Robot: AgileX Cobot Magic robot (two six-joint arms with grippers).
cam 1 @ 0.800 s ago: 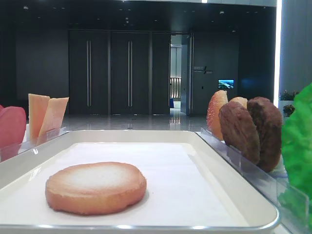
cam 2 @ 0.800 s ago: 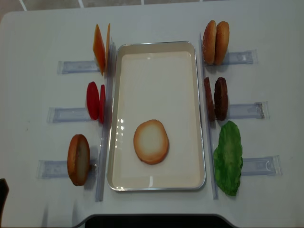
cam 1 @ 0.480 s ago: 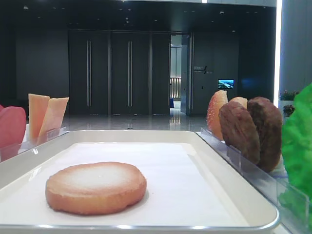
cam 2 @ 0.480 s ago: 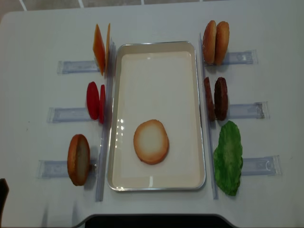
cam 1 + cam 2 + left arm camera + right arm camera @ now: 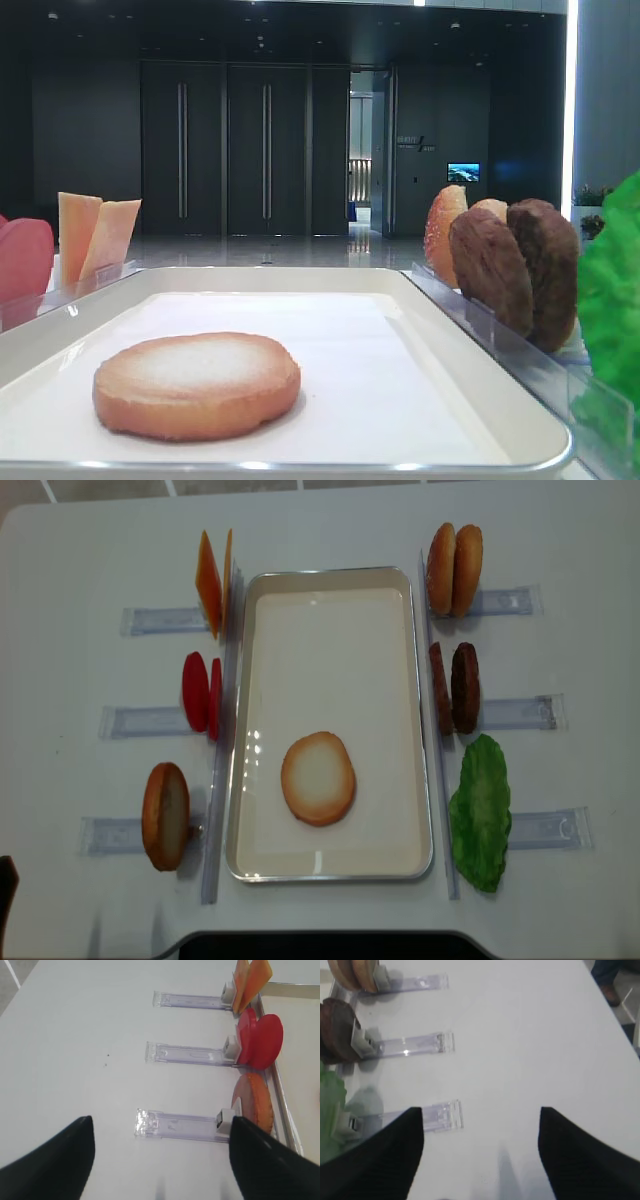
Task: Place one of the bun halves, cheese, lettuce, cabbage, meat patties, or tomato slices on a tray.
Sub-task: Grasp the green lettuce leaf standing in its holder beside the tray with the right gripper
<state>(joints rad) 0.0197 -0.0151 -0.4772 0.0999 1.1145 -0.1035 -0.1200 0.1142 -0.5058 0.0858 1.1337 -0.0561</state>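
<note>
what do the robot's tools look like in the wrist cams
Only the fingers show. The right tool has two broad black fingers with a fine textured surface. The left tool has matching dark, blurred fingers. No cables or markings are visible.

The right gripper [image 5: 479, 1152] hangs above the table's right edge, jaws partly open and holding nothing. The left gripper [image 5: 161, 1160] hangs near the left edge, jaws spread wide and also empty (both fingertips blurred).
</note>
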